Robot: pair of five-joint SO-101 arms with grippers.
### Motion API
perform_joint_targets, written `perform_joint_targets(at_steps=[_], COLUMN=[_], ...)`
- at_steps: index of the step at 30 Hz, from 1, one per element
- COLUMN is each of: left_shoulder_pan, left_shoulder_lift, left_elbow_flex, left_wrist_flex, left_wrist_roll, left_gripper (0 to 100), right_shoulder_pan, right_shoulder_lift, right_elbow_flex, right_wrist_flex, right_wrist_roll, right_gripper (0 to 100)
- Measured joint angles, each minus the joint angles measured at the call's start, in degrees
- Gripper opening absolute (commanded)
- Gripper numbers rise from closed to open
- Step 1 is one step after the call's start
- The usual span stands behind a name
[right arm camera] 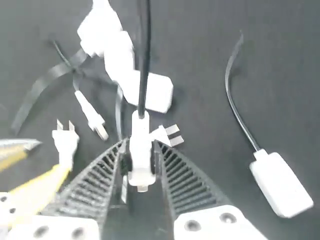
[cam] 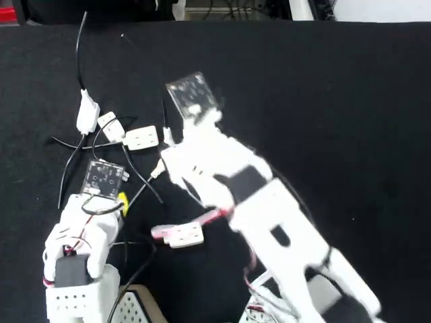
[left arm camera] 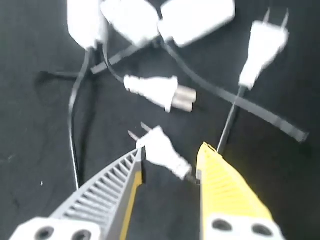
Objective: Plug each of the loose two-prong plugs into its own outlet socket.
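Just short of the cluster of white socket blocks (left arm camera: 132,20), your left hand (left arm camera: 171,150) has its ribbed grey and yellow fingers apart. A small loose plug (left arm camera: 159,145) lies between them with its two prongs aimed toward the cluster. The grey finger looks to be touching the plug, but the hand is not closed on it. Your right hand (right arm camera: 140,147) is clamped on a corded plug (right arm camera: 139,167), near one socket block (right arm camera: 155,92) of the cluster but not touching it. A pair of prongs sticks out just beside that plug, and I can't tell whether they are its own. From this I'd judge you are early in the job: only one plug looks seated, in the far-left block of the cluster, so treat every other insertion as yet to do. A second plug (left arm camera: 155,92) lies free between the left hand and the cluster, and a third plug (left arm camera: 262,42) lies off to one side of the cluster with its prongs bare. A separate socket block (cam: 185,234) sits well apart from the cluster. Blocks and plugs are smooth white moulded plastic. The blocks are squarish with rounded corners, and the plugs taper toward their cords. The prongs are thin flat metal blades and probably easy to skew. The cords (left arm camera: 250,107) are thin, black and springy-looking. They criss-cross the matte black counter (cam: 337,101) and could tug the light blocks as you push.
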Motion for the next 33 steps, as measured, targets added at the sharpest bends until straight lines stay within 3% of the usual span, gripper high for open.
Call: perform_joint_targets(at_steps=[7,15,25,33], left_shoulder_pan=[11.69,22.77,23.03,21.27], left_shoulder_lift=[-0.09,-0.09,0.0,0.0], left_elbow_flex=[-5.54,-8.18,-8.18,-8.18], left_wrist_flex=[0.0,-4.92,-9.14,-9.41], left_wrist_roll=[6.68,8.7,9.93,10.55], left_gripper=[19,19,19,19], right_shoulder_pan=[-0.44,-0.44,-4.04,-4.04], right_shoulder_lift=[-16.0,-24.26,-25.23,-25.23], right_elbow_flex=[18.99,26.46,24.88,21.98], right_wrist_flex=[-16.62,-20.04,-7.47,-3.34], right_wrist_roll=[-5.89,-8.53,-8.62,-6.42], right_gripper=[1.1,1.1,1.1,1.1])
